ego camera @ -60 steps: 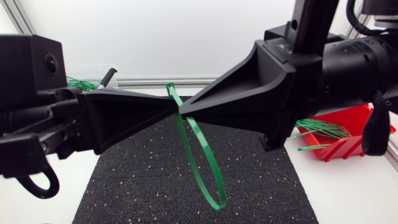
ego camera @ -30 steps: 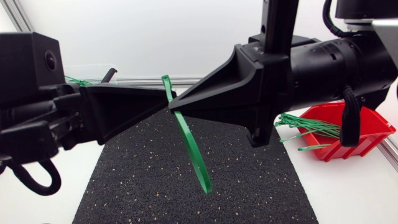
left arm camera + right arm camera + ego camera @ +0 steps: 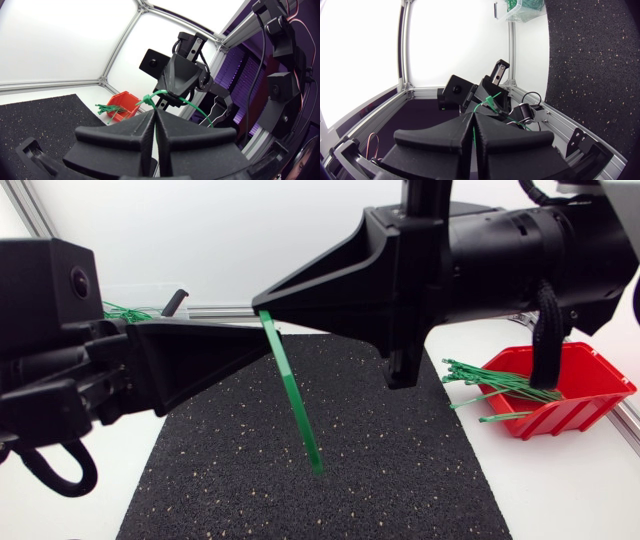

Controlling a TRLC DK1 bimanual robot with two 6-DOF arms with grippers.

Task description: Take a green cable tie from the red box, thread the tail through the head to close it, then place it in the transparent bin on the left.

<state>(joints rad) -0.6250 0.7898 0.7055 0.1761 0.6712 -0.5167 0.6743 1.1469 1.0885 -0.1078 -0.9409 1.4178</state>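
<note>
A green cable tie, closed into a loop, hangs edge-on above the black mat. My left gripper comes in from the left and is shut on the tie just below its upper end. My right gripper reaches past the middle and is shut on the tie's top end, a little above the left one's tip. From the left wrist, the tie's head and loop stand ahead of my left gripper, with the right gripper behind. The red box holds several green ties.
The transparent bin with green ties in it stands at the back left, mostly hidden behind my left arm; the right wrist view shows the bin beyond the mat. The table's rail runs along the back edge.
My right gripper has moved left and upward with the tie's end, from level with the left tip to above it. The loop has turned from face-on to edge-on.
</note>
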